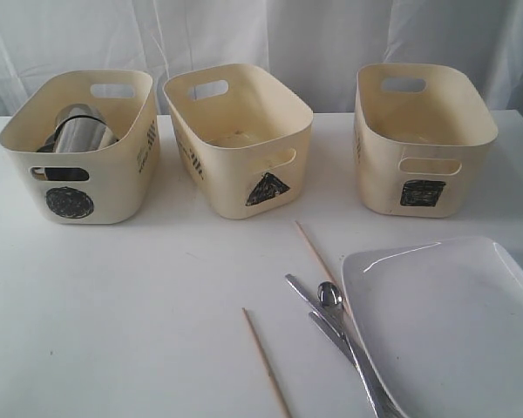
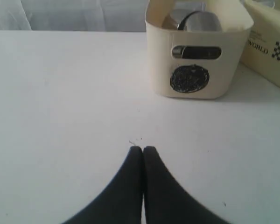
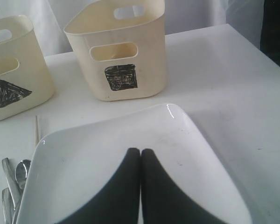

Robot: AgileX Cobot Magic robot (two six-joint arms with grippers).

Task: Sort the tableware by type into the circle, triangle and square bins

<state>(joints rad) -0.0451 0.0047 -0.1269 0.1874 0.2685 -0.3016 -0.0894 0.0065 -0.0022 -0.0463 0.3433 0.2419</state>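
- Middle of the row stands the triangle bin (image 1: 235,139), and I'll place everything from it.
- On its left-arm side is the circle bin (image 1: 78,165). A steel mug (image 1: 78,126) lies tilted inside, with metal glinting through the handle cut-out.
- On its right-arm side, a gap away, is the square bin (image 1: 423,139).
- In front of the triangle bin and off towards the square bin's side, the big white plate (image 1: 453,322) lies flat on the counter (image 1: 113,305).
- The spoon (image 1: 329,296) and forks (image 1: 331,326) are bunched together right against the plate's left edge.
- One chopstick (image 1: 318,257) slants from just in front of the triangle bin down to that cutlery. The other chopstick (image 1: 266,361) lies alone, further out on bare counter.
- The left jaws are clenched tight on nothing, well up over bare counter out in front of the circle bin.
- The right jaws are clenched too, gripping nothing, and hang over the plate.
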